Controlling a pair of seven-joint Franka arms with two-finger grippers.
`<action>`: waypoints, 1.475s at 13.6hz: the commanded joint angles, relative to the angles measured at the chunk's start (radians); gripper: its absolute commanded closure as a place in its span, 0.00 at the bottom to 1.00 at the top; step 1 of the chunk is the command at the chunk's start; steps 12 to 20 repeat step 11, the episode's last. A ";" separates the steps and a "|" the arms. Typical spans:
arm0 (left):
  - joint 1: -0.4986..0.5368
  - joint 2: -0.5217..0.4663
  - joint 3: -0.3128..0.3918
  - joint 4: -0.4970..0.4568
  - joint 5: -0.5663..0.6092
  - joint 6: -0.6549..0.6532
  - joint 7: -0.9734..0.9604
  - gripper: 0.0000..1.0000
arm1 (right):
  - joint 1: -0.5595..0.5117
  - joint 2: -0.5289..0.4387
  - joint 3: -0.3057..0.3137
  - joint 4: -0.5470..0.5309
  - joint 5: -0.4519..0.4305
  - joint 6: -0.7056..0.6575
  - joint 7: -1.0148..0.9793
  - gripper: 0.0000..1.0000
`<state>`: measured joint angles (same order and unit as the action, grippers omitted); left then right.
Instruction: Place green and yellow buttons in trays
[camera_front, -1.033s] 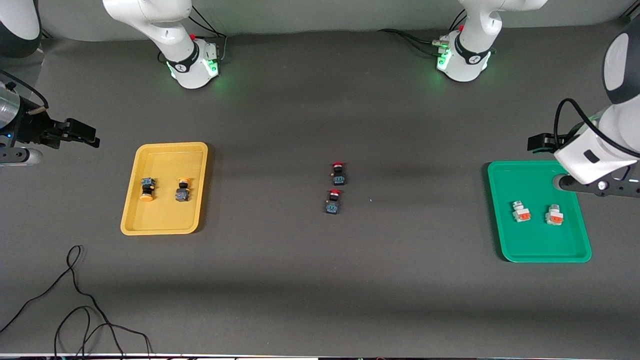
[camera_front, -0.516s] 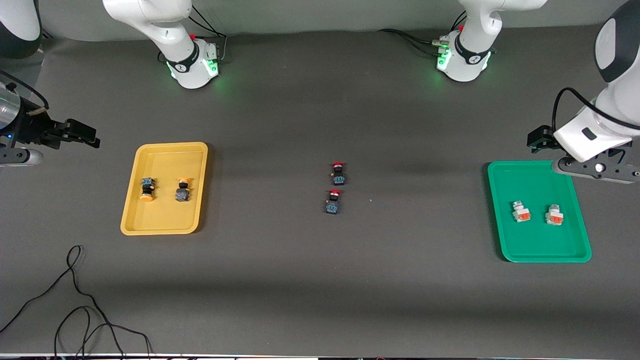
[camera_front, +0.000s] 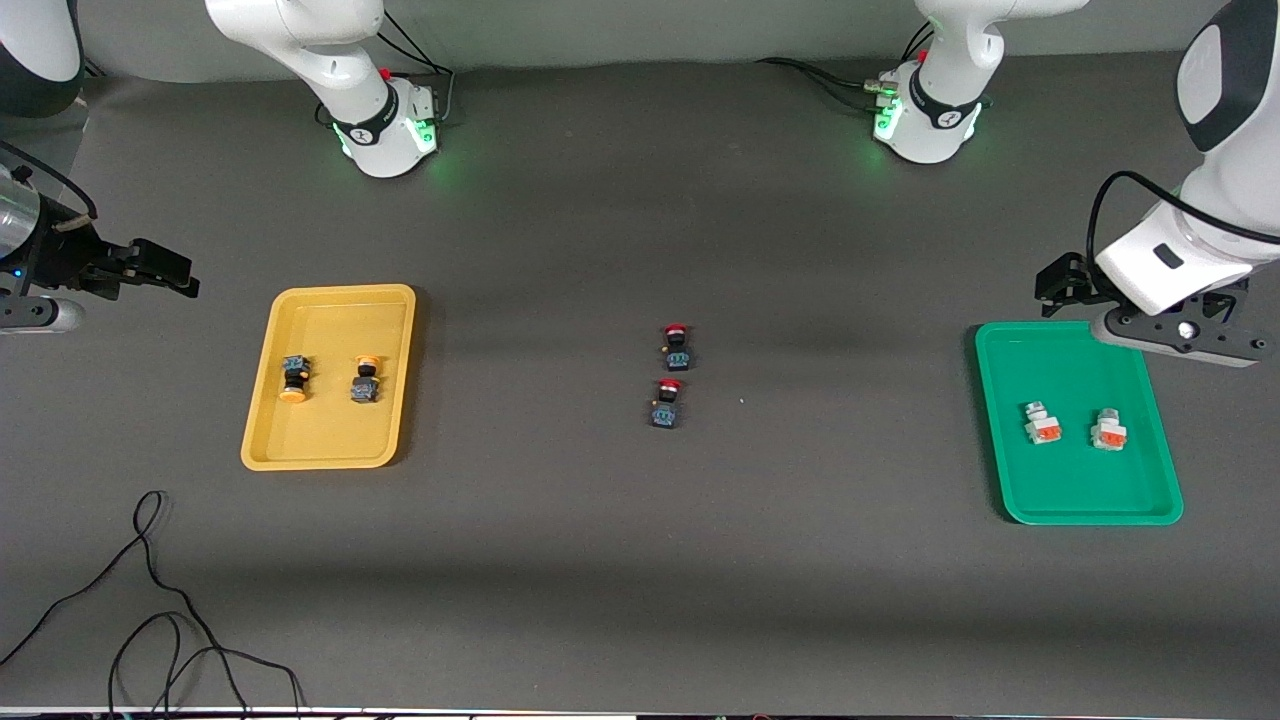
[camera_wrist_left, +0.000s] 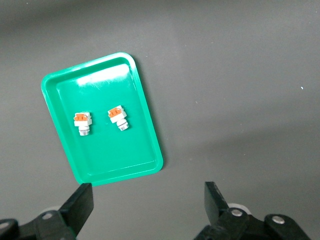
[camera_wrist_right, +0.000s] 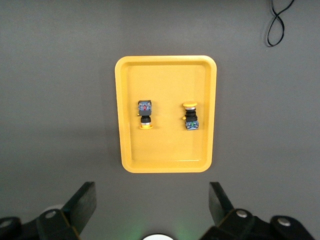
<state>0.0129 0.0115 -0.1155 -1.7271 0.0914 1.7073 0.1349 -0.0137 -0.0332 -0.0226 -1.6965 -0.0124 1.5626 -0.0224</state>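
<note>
The yellow tray (camera_front: 330, 440) lies toward the right arm's end of the table and holds two yellow-capped buttons (camera_front: 294, 378) (camera_front: 366, 380), also seen in the right wrist view (camera_wrist_right: 145, 114) (camera_wrist_right: 190, 116). The green tray (camera_front: 1080, 495) lies toward the left arm's end and holds two whitish-grey buttons with orange-red patches (camera_front: 1041, 424) (camera_front: 1108, 430), also seen in the left wrist view (camera_wrist_left: 82, 121) (camera_wrist_left: 118, 117). My left gripper (camera_front: 1060, 280) (camera_wrist_left: 147, 205) is open and empty, over the table beside the green tray (camera_wrist_left: 105, 162). My right gripper (camera_front: 165, 270) (camera_wrist_right: 152, 202) is open and empty, over the table beside the yellow tray (camera_wrist_right: 165, 152).
Two dark-bodied buttons with red caps (camera_front: 677, 347) (camera_front: 666, 403) lie on the mat midway between the trays. A black cable (camera_front: 150, 600) loops on the table near the front camera at the right arm's end. The arm bases (camera_front: 385, 130) (camera_front: 925, 120) stand along the table's edge farthest from the camera.
My left arm has turned its gripper a little beside the green tray but has otherwise barely moved. The right arm and all the buttons have not moved.
</note>
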 joint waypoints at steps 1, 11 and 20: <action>0.005 -0.013 0.014 -0.005 -0.013 0.005 0.008 0.01 | -0.003 0.009 0.004 0.020 -0.009 0.001 0.010 0.00; 0.018 0.015 0.014 0.006 -0.013 0.000 0.012 0.00 | -0.003 0.010 0.004 0.018 -0.009 0.005 0.010 0.00; 0.018 0.015 0.014 0.006 -0.013 0.000 0.012 0.00 | -0.003 0.010 0.004 0.018 -0.009 0.005 0.010 0.00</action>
